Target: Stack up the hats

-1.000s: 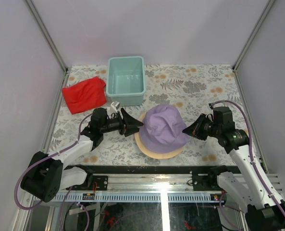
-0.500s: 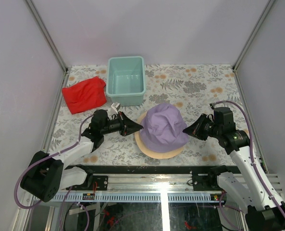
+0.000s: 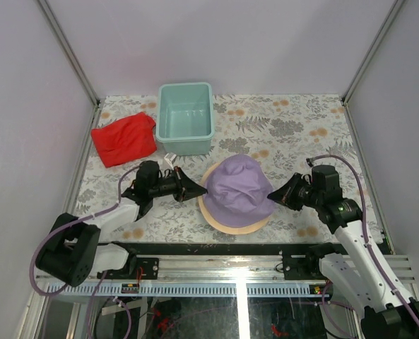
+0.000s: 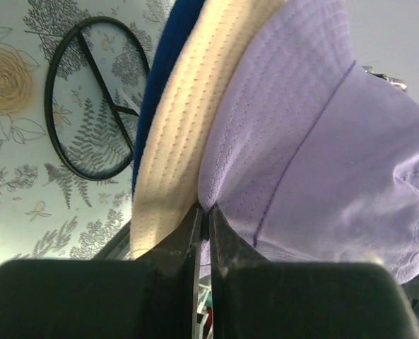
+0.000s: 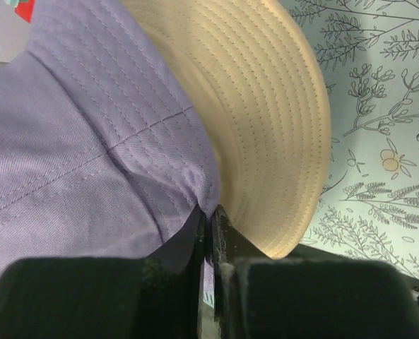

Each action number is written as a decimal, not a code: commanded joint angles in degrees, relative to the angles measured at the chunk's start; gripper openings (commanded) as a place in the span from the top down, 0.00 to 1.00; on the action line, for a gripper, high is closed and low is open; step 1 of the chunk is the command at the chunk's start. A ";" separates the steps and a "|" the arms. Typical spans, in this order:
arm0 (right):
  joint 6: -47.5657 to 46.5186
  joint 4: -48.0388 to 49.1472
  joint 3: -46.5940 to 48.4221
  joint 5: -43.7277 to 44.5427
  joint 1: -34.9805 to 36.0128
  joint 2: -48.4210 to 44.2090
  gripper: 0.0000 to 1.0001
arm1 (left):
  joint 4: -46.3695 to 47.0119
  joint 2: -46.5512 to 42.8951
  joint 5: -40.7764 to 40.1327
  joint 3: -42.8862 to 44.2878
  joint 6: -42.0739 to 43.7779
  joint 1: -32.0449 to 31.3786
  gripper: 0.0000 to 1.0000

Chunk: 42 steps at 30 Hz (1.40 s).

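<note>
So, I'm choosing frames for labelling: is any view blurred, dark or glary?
Top external: sharp, evenly lit, no glare on the table. Left wrist: lavender hat stitching crisp, left tool dark and defocused. Right wrist: right tool likewise, tan hat brim slightly soft.

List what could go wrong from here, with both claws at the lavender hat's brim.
1. The left claw and right claw each pinch only the very edge of the lavender hat. The thin brim may slip out on one side and leave the hat lopsided.
2. The brim of the tan hat lies right against both pinches, so a pull might drag it off the dark blue hat beneath.
</note>
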 commanded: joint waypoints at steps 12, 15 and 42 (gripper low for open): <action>-4.60 1.38 -4.17 4.59 0.29 3.98 0.91 | -14.25 12.85 4.28 12.31 16.93 3.19 1.00; -5.40 -1.44 0.06 5.54 0.26 1.72 0.70 | -20.00 14.08 5.04 17.88 20.75 3.90 0.94; 1.68 40.89 3.09 -25.47 -18.08 20.23 0.45 | -42.39 16.78 10.60 39.00 33.48 13.82 0.67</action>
